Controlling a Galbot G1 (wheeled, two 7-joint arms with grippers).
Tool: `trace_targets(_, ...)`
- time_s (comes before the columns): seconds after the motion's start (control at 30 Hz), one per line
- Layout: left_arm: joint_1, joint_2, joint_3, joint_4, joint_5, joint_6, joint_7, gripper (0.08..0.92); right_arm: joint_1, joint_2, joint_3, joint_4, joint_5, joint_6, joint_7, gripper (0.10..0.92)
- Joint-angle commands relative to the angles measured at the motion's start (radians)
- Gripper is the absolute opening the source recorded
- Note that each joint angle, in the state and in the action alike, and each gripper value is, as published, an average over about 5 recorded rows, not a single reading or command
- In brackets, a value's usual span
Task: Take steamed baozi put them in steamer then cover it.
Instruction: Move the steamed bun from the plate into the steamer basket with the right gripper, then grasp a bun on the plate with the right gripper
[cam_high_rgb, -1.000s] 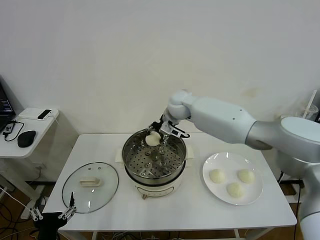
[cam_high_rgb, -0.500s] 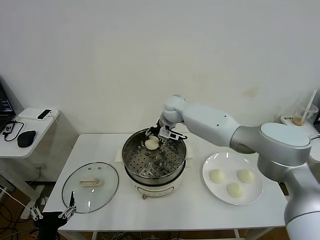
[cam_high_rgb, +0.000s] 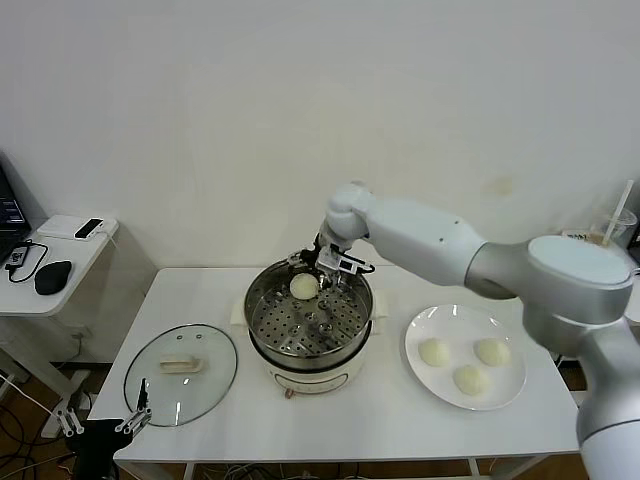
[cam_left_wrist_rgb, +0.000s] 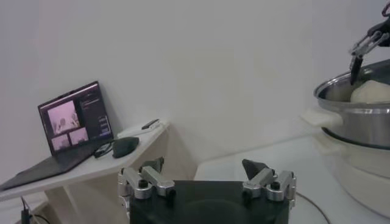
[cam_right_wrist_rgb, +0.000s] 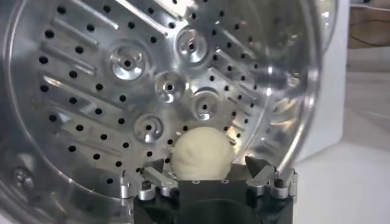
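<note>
One steamed baozi (cam_high_rgb: 304, 286) lies on the perforated tray at the back of the steamer (cam_high_rgb: 300, 330), a shiny steel pot on a cream base. My right gripper (cam_high_rgb: 322, 262) hovers just behind it, open, its fingertips (cam_right_wrist_rgb: 259, 167) on either side of the bun (cam_right_wrist_rgb: 201, 152) without pinching it. Three more baozi (cam_high_rgb: 470, 379) rest on the white plate (cam_high_rgb: 440, 325) to the right. The glass cover (cam_high_rgb: 181, 373) lies flat on the table to the left of the pot. My left gripper (cam_high_rgb: 105, 425) is parked open by the table's front left corner, holding nothing (cam_left_wrist_rgb: 204, 165).
A low side table (cam_high_rgb: 60, 262) at the far left carries a mouse (cam_high_rgb: 52, 276), a phone and a laptop (cam_left_wrist_rgb: 73, 122). A cup with a straw (cam_high_rgb: 620, 222) stands at the far right. The wall runs close behind the steamer.
My right gripper has gone from partly to fully open and let the baozi down onto the tray at the back of the steamer. The left arm has not moved.
</note>
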Motion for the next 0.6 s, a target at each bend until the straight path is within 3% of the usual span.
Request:
trace_targets(0.03,-0.016,0.014,-0.003,-0.007,-0.022,0.014,0.006,0.823,0.177,-0.219,-0.032,0.292,0.298,-0.391,-0.126,0.823)
trace_targets(0.23,-0.04,0.036,-0.005,-0.013,-0.032,0.027,0.013,0.823,0.183,-0.47,0.024,0.434,0.342,-0.608,-0.131,0.823)
trace_targets(0.6,-0.08,0.067,0.001,0.004,-0.037,0.043,0.021,0.823,-0.139,-0.823,0.303,0.569,0.219,-0.704,-0.133,0.823)
